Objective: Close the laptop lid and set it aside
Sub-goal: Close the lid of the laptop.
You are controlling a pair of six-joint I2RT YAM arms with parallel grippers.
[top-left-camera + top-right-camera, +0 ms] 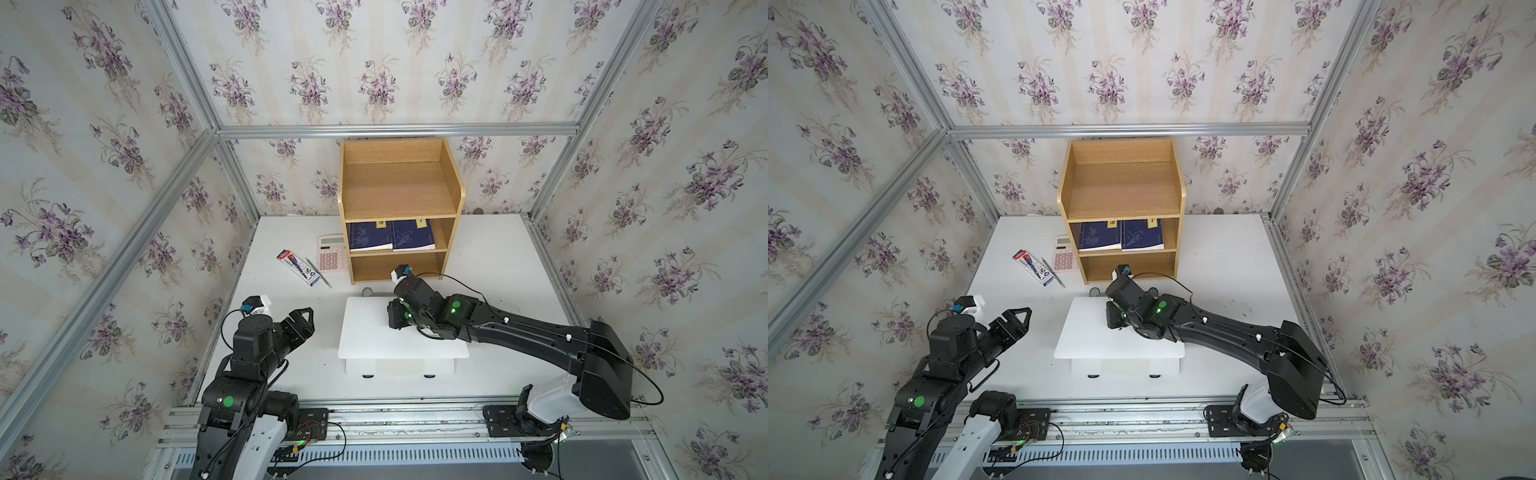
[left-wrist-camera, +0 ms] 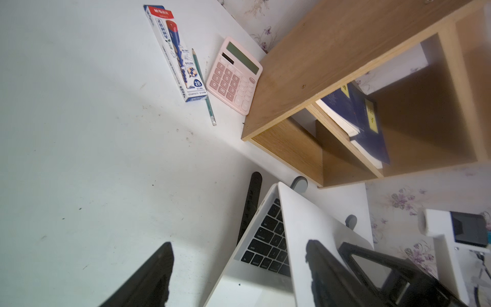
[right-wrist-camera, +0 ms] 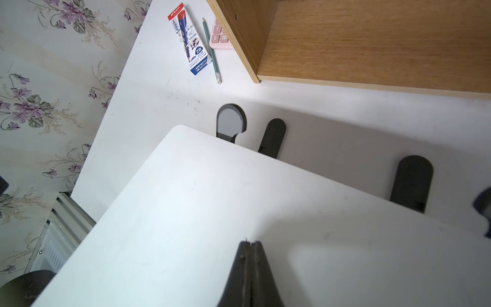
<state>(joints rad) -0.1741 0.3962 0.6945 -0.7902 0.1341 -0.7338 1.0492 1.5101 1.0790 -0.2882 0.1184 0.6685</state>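
At the left, the left gripper [image 1: 306, 323] hovers above the white table [image 1: 291, 374], just beside the laptop's left edge and apart from it. Its jaws stand about half open with nothing held between them.

Farther back on the table lie a pencil box [image 1: 297, 268], a green pencil [image 1: 318, 272] alongside it, and a pink calculator [image 1: 331, 253] touching the left side of the wooden shelf [image 1: 401, 183]. Two dark blue notebooks [image 1: 390, 235] lie on the shelf's middle level.

In the middle of the table, in front of the shelf, the laptop [image 2: 268, 239] sits on a dark grey stand [image 3: 231, 122]. The laptop lid [image 1: 370, 332] is tilted well down over the base but not shut. The left wrist view shows black keys in the wedge-shaped gap beneath it. In both top views its plain white outer face points up.

From the right, the right arm reaches over the lid. The right gripper [image 3: 249, 243] has its fingers pressed together, gripping nothing, with the tips against the lid's outer face.
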